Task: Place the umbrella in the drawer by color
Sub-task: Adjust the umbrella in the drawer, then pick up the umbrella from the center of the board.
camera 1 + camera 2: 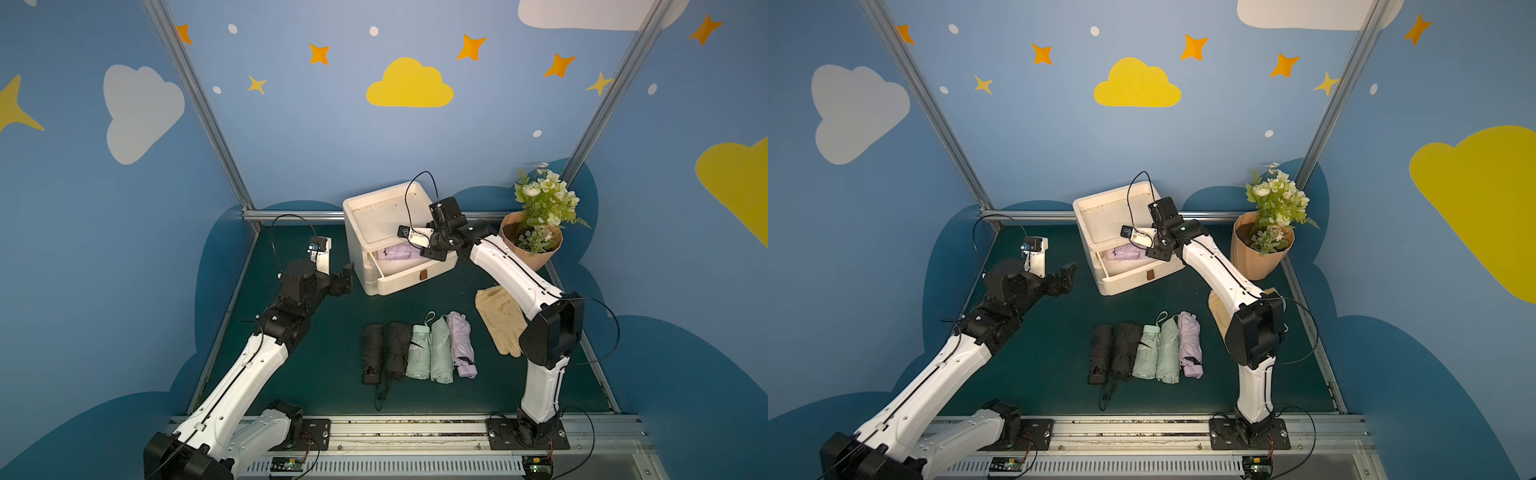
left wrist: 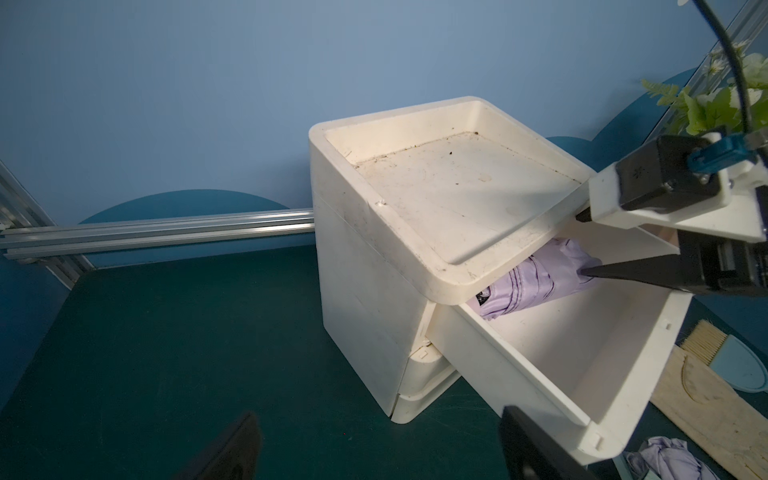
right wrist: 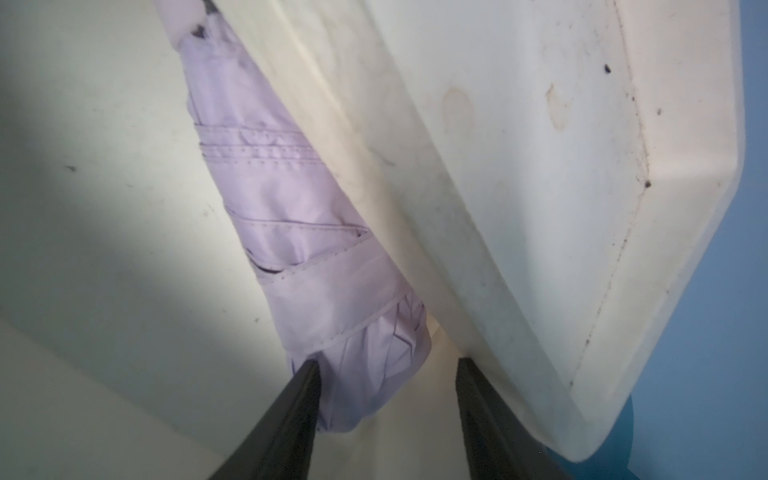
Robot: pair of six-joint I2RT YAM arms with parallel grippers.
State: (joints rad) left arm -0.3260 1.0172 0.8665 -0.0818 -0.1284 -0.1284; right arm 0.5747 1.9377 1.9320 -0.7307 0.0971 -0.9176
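The right arm is stretching across to the white drawer unit [image 1: 359,237] at the back of the desk [image 1: 316,357]. The right fingers [image 3: 291,419] are dipping into the top drawer [image 2: 519,361], which is standing pulled out toward the front. Lying in that drawer is a lilac umbrella [image 3: 291,208], folded and strapped, tucked along the back under the overhanging top tray of the unit, and both top views are showing it there too. The right fingers are standing apart around the umbrella's near end: one is brushing the fabric and the other is sitting clear of it beside the unit's top edge, so nothing is being squeezed. Over on the other side, the left fingers [image 2: 532,444] are hovering beside the unit, spread wide, with nothing between them. Down at the front of the desk five folded umbrellas are lying side by side in a row: two black umbrellas [image 1: 372,353], then two mint-green umbrellas [image 1: 440,353], then a second lilac umbrella [image 1: 462,347] at the right arm's end. Just beside that end a cream glove [image 1: 496,320] is lying flat, partly hidden under the right arm. A flower pot [image 1: 540,259] is standing in the back corner near the unit.
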